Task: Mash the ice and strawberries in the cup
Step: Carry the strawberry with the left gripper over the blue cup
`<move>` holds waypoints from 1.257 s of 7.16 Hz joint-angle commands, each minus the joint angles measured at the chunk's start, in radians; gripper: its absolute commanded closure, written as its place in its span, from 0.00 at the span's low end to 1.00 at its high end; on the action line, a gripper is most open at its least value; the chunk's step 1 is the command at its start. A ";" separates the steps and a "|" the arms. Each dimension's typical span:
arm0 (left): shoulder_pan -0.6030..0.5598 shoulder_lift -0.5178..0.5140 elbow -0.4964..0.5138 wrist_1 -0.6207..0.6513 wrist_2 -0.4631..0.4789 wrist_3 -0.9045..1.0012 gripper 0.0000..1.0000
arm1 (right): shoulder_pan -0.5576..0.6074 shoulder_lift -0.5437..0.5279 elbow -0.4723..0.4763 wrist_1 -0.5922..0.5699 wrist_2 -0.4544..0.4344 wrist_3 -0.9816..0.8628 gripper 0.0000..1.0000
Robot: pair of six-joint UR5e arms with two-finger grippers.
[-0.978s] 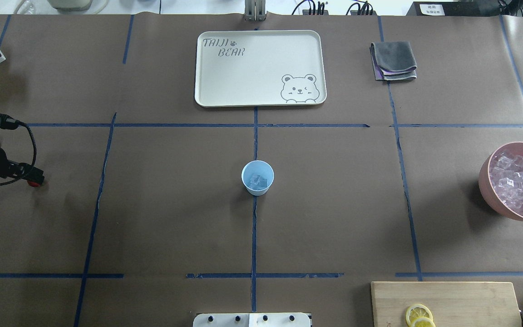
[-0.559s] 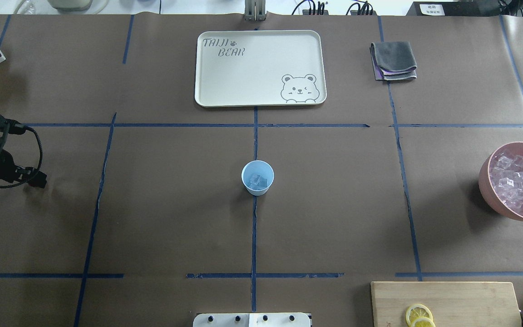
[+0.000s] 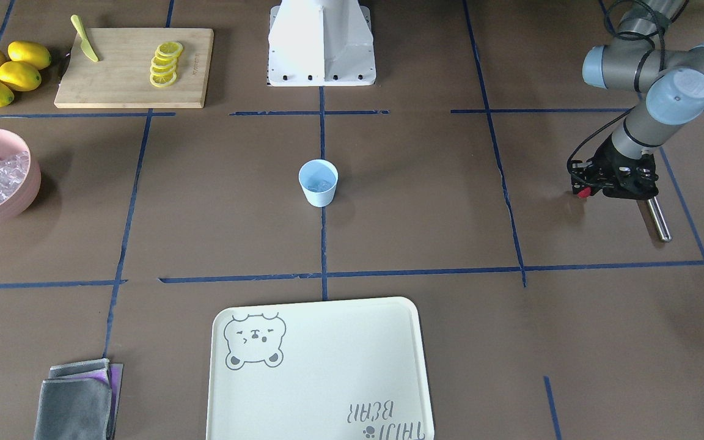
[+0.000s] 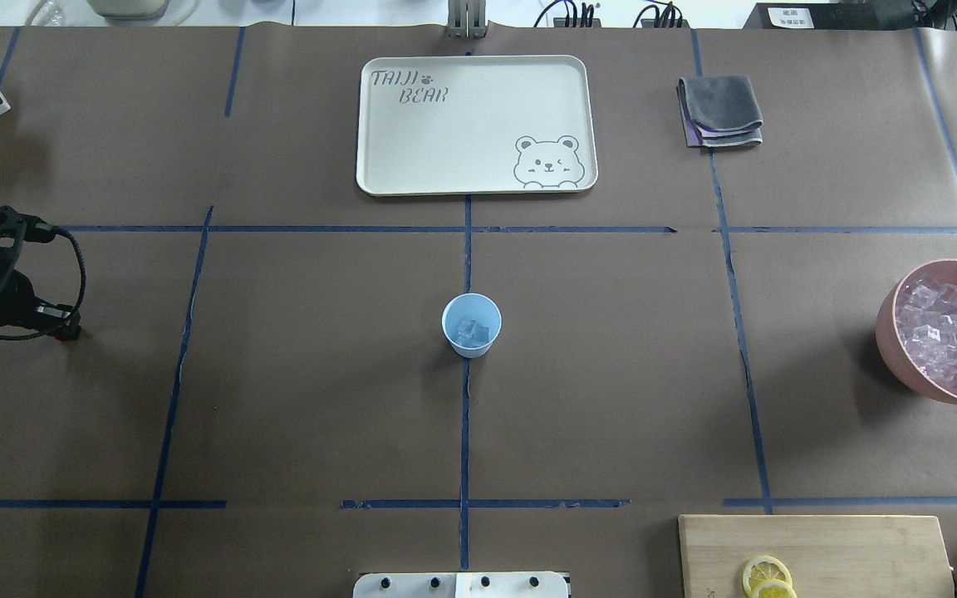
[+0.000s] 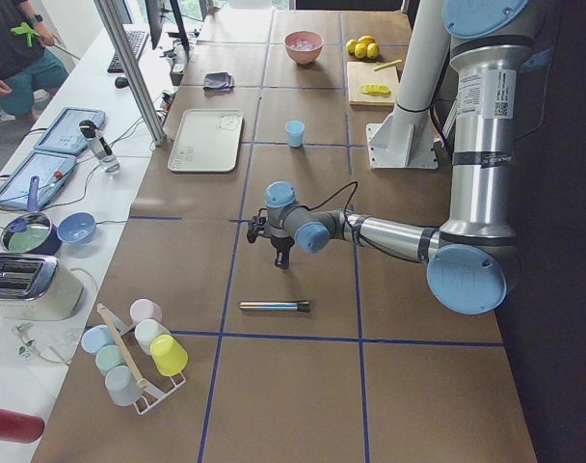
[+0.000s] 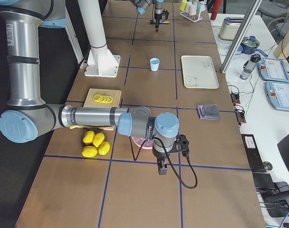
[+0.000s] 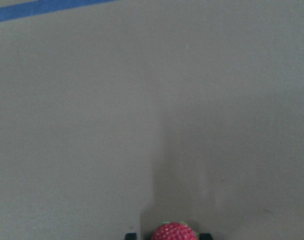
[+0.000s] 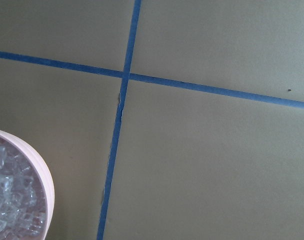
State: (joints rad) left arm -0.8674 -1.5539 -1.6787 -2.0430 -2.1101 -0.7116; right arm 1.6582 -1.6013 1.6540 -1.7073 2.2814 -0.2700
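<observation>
Several clear ice (image 4: 473,332) cubes lie in the light-blue cup (image 4: 471,325), upright at the table's centre, so the ice step looks done. The left gripper (image 7: 168,236) is closing its fingertips around the red strawberry (image 7: 174,231) near the table's left edge, well apart from the cup. The berry is not yet in the cup and nothing is mashed. A metal rod (image 3: 657,219), probably the masher, lies near that gripper. The right gripper (image 6: 162,167) hangs beside the pink bowl (image 4: 890,336); I cannot tell whether it is wide or narrow.
</observation>
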 commanded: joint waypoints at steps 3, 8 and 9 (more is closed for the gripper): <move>-0.030 -0.131 -0.229 0.239 0.004 -0.037 1.00 | 0.000 -0.005 0.013 0.000 0.001 0.002 0.00; 0.281 -0.694 -0.238 0.715 0.246 -0.594 1.00 | 0.000 -0.008 0.023 -0.002 0.001 0.005 0.00; 0.309 -0.760 -0.192 0.718 0.268 -0.652 1.00 | 0.000 -0.008 0.024 0.000 0.001 0.005 0.00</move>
State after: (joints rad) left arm -0.6219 -2.2104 -1.9148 -1.3681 -1.8948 -1.2743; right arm 1.6583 -1.6090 1.6773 -1.7079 2.2826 -0.2654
